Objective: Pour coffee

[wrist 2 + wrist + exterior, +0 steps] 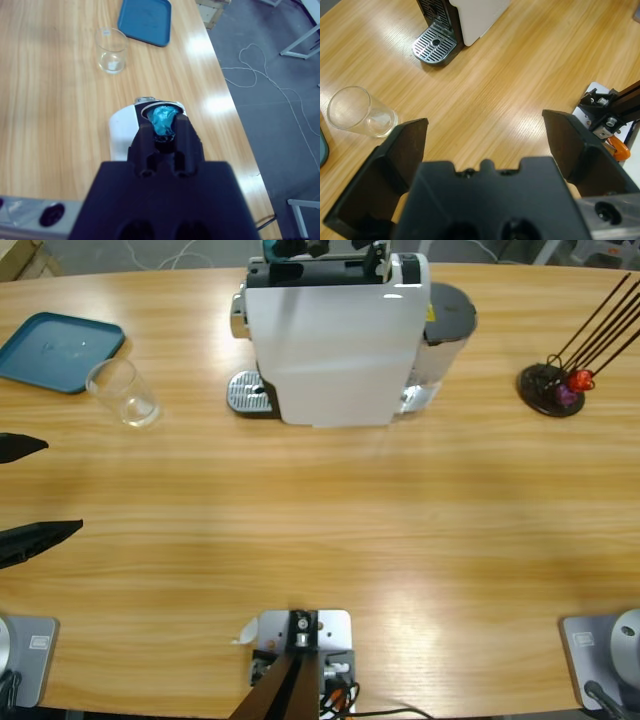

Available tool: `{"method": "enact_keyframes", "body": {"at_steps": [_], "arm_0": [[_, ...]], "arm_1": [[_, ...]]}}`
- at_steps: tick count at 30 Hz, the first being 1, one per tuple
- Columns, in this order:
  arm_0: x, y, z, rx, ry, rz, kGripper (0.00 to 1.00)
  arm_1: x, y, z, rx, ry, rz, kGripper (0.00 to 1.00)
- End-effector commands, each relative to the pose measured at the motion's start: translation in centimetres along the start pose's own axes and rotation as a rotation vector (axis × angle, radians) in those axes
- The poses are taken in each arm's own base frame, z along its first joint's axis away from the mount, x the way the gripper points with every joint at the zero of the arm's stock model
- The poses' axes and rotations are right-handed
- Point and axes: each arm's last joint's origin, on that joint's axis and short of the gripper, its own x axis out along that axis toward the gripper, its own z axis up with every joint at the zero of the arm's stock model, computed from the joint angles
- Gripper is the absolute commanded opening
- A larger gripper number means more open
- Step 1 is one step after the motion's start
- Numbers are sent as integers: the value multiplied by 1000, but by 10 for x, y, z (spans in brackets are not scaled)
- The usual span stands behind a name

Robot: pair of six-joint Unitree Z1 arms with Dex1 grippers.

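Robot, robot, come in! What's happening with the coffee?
Left hand open, empty, near glass. Right hand shut on blue capsule above white machine. Glass empty, no coffee visible. Nothing blocking.

The high view looks straight down on the wooden table (330, 510). The left wrist view looks from low at the table's left end toward the white machine (470, 17). The right wrist view hangs above that machine, facing left. All three share the clear glass (124, 392).
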Motion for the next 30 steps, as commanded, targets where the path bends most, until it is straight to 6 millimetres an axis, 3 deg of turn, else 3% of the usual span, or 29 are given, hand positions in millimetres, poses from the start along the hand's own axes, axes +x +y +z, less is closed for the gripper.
{"method": "enact_keyframes", "body": {"at_steps": [1, 19, 21, 24, 30], "arm_0": [[1, 1, -11, -10, 14, 8, 991], [0, 1, -13, -10, 12, 9, 991], [0, 1, -13, -10, 11, 9, 991], [0, 1, -13, -10, 11, 9, 991], [-2, 1, -13, -11, 5, 8, 991]], "arm_1": [[23, -3, -24, 8, 43, 47, 0], [32, 5, -37, 19, 95, 67, 16], [30, 5, -36, 19, 102, 50, 512], [22, 7, -27, 1, 96, 24, 901], [3, 14, 2, -44, 33, -9, 942]]}}
